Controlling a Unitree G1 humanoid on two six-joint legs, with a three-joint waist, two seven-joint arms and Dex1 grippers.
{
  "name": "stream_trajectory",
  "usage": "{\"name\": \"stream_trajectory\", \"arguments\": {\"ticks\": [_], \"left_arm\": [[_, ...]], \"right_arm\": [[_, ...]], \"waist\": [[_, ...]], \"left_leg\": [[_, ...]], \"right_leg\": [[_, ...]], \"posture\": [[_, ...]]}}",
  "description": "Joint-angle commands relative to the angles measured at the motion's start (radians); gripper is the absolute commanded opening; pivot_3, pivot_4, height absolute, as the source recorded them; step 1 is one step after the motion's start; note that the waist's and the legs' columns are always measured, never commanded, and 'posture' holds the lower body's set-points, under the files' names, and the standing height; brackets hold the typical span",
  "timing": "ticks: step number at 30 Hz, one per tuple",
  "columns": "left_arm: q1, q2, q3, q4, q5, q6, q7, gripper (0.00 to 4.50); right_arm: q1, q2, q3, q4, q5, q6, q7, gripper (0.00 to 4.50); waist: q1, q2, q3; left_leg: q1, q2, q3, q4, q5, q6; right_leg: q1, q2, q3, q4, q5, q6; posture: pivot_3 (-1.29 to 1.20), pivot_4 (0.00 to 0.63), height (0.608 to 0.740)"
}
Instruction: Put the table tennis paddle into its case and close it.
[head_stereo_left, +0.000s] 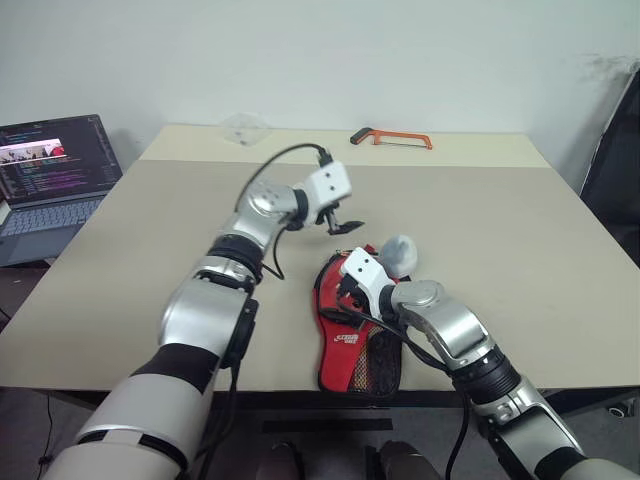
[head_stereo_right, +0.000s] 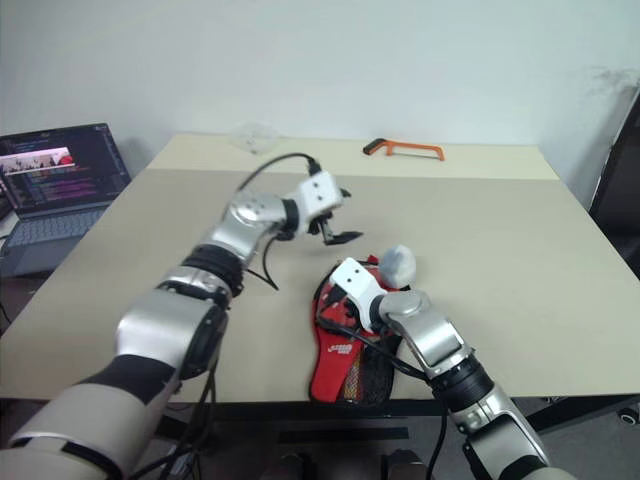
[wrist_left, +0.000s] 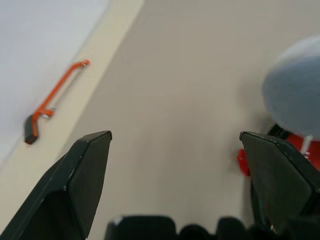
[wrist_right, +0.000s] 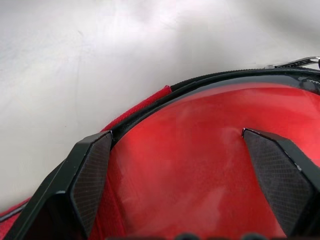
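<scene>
At the bottom centre of the left eye frame, the case (head_stereo_left: 352, 345) lies flat on the beige desk (head_stereo_left: 150, 260) close to its near edge, red side up with white lettering, its black mesh pocket at the narrow end pointing toward the bottom of the frame. The right tool (head_stereo_left: 345, 290) sits low over the wider, far end of the case, just right of centre. In the right wrist view its two black fingers (wrist_right: 82, 185) stand wide apart with the glossy red face of the table tennis paddle (wrist_right: 200, 165) between them, lying inside the case's black zip edge; nothing is gripped.

Just beyond the case, right of centre, a pale grey-white fluffy lump (head_stereo_left: 397, 252) rests against its far end. A little higher, at the middle of the frame, the left tool (head_stereo_left: 340, 224) hangs above the bare desk, jaws spread wide and empty, as the left wrist view also shows.

Far back, at upper centre-right, an orange-framed hacksaw (head_stereo_left: 392, 137) lies near the desk's rear edge. A clear crumpled bit of plastic (head_stereo_left: 243, 128) sits at upper centre-left. An open laptop (head_stereo_left: 50, 180) stands at the left edge of the frame, off the desk.
</scene>
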Motion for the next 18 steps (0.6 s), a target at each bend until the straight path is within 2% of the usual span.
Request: {"name": "stream_trajectory", "arguments": {"ticks": [1, 5, 9, 13, 18], "left_arm": [[-0.012, 0.052, 0.064, -0.128, -0.122, 0.046, -0.157, 4.48], [0.114, 0.152, 0.114, -0.354, -0.288, 0.25, -0.408, 4.48], [0.28, 0.232, 0.105, -0.588, -0.364, 0.416, -0.495, 4.48], [0.408, 0.246, 0.102, -0.729, -0.383, 0.523, -0.434, 4.48], [0.55, 0.164, 0.089, -0.88, -0.406, 0.618, -0.301, 4.48]], "right_arm": [[0.011, -0.027, 0.024, 0.002, 0.022, 0.057, 0.054, 4.5], [-0.037, -0.07, -0.015, -0.141, 0.084, 0.119, 0.12, 4.5], [-0.081, -0.108, -0.077, -0.265, 0.151, 0.203, 0.141, 4.5], [-0.121, -0.156, -0.166, -0.352, 0.219, 0.272, 0.148, 4.5], [-0.187, -0.233, -0.321, -0.393, 0.302, 0.34, 0.142, 4.5]], "waist": [[0.0, 0.0, 0.0], [-0.005, 0.002, 0.001], [-0.009, 0.004, 0.005], [-0.003, 0.004, 0.007], [0.019, 0.004, 0.007]], "left_leg": [[-0.001, 0.0, 0.0, 0.0, 0.0, 0.0], [-0.002, 0.0, 0.0, -0.001, 0.0, 0.0], [-0.004, 0.001, -0.002, -0.002, 0.0, 0.0], [-0.006, 0.002, -0.003, -0.002, 0.0, 0.0], [-0.006, 0.001, -0.003, -0.001, 0.0, 0.0]], "right_leg": [[0.0, 0.0, 0.0, 0.0, 0.0, 0.0], [-0.001, 0.0, 0.0, 0.0, 0.0, -0.002], [-0.003, 0.001, -0.002, 0.001, 0.001, -0.006], [-0.005, 0.001, -0.003, 0.001, 0.001, -0.007], [-0.003, -0.001, -0.004, 0.0, 0.001, -0.007]], "posture": [[0.0, 0.15, 0.74], [0.0, 0.15, 0.74], [0.0, 0.15, 0.74], [0.0, 0.15, 0.74], [0.0, 0.15, 0.74]]}}
